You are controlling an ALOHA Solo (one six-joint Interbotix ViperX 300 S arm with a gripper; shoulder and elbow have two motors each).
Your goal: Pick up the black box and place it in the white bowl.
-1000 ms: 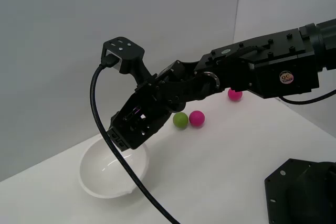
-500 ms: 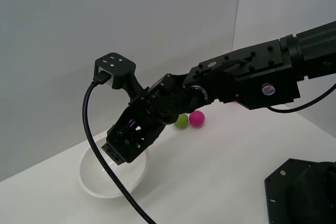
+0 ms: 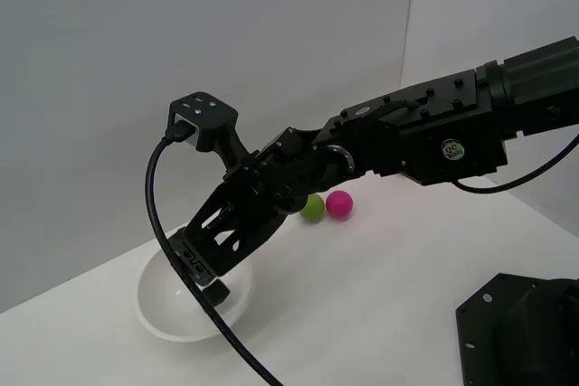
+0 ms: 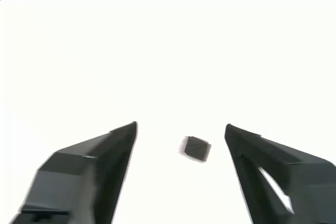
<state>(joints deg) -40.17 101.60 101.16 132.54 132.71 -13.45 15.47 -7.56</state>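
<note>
My gripper (image 3: 195,262) hangs open over the white bowl (image 3: 152,312), which stands at the exterior view's left on the white table. The black box (image 3: 215,293), a tiny black cube, is just below the fingertips, inside the bowl's hollow and free of the gripper. In the wrist view the box (image 4: 197,148) looks slightly blurred between the two spread fingers of my gripper (image 4: 181,127), touching neither. The bowl's white inside (image 4: 168,51) fills that view.
A green ball (image 3: 313,208) and a pink ball (image 3: 339,203) lie side by side on the table behind the arm. A black robot base (image 3: 516,332) stands at the exterior view's lower right. A black cable (image 3: 158,214) loops down from the wrist camera across the bowl.
The gripper came down over the bowl and opened. The black box has left the fingers and now sits below them in the bowl. A second pink ball is now hidden by the arm.
</note>
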